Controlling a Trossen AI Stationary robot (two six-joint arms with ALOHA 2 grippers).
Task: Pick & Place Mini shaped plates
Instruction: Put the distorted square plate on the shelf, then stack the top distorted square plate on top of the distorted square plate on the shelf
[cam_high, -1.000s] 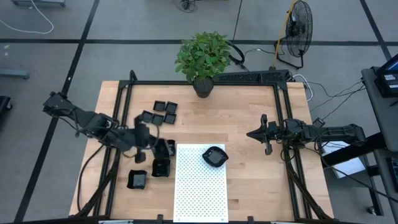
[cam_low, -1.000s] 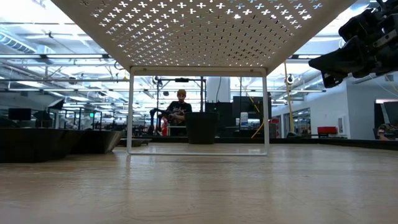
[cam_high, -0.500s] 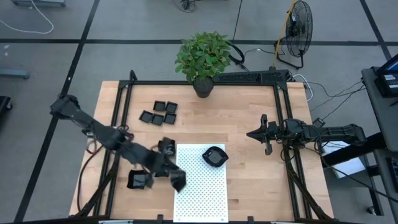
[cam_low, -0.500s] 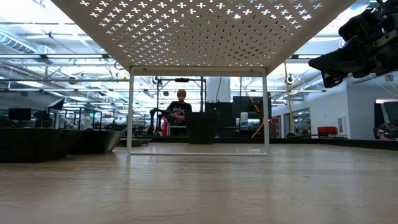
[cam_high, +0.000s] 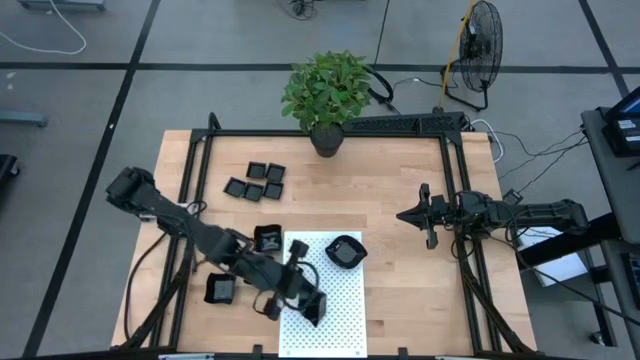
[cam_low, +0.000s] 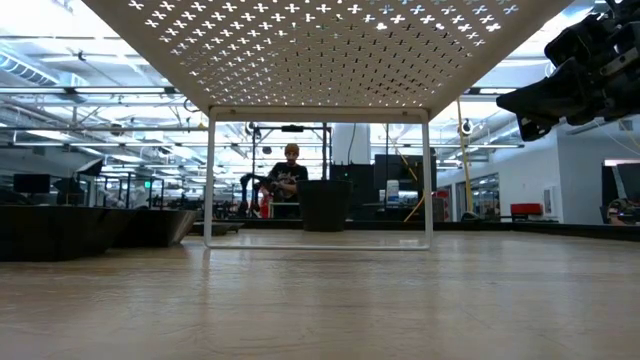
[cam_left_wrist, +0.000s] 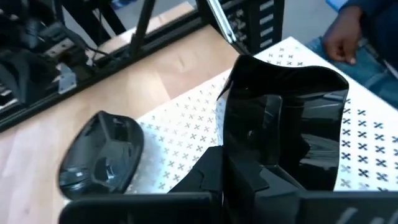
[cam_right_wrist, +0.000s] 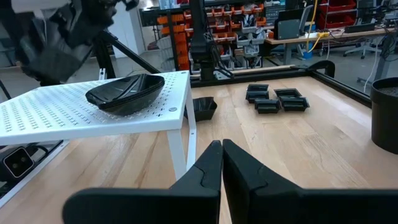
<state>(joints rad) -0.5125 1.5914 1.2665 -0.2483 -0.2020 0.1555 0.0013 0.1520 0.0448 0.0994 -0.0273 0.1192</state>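
Left claw (cam_high: 308, 305) gripped a square black plate (cam_left_wrist: 292, 118) above the white dotted mat (cam_high: 345, 305), at seven o'clock from the rounded plate (cam_high: 345, 251). Right claw (cam_high: 424, 216) hovered clenched, well apart.

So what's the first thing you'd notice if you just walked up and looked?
Probably the left tool holding a shiny black square plate over the white dotted stand at the table's front. A rounded black plate already sits on that stand. Then the leafy green potted plant at the table's far edge catches the eye.
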